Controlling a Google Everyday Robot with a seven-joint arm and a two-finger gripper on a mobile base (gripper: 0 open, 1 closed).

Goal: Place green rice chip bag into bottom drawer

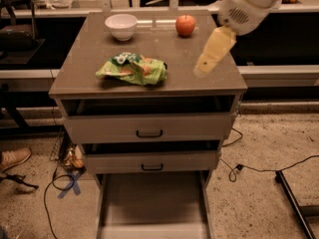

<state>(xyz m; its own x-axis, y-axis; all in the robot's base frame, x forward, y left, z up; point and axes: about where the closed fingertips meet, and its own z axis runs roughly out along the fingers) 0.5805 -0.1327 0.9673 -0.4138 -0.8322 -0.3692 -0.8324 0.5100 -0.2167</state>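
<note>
1. The pale yellow, wedge-shaped gripper (204,66) is seen hanging over the right part of the cabinet top, slanted down and to the left from a rounded white arm housing (249,1). Whether it is open or closed cannot be told; nothing is seen held in it.
2. The wrinkly, bright-green foil green rice chip bag (132,68), marked with orange patches and white lettering, is lying flat on the smooth grey-brown cabinet top (189,86), left of the gripper and apart from it.
3. A round, glossy white bowl (121,25) and a red apple (185,25) are set near the back edge of the top, well apart from each other. What lies in the bowl cannot be seen.
4. Two grey-brown drawers with black handles, the upper drawer (99,128) and the middle drawer (109,162), are seen slightly pulled out. Their insides are hidden in shadow.
5. The bottom drawer (152,203) is pulled far out. A long shallow tray with a flat grey floor and pale side rails is shown.
6. A speckled floor (264,133) with a thin black cable (269,166) is seen around the cabinet.
</note>
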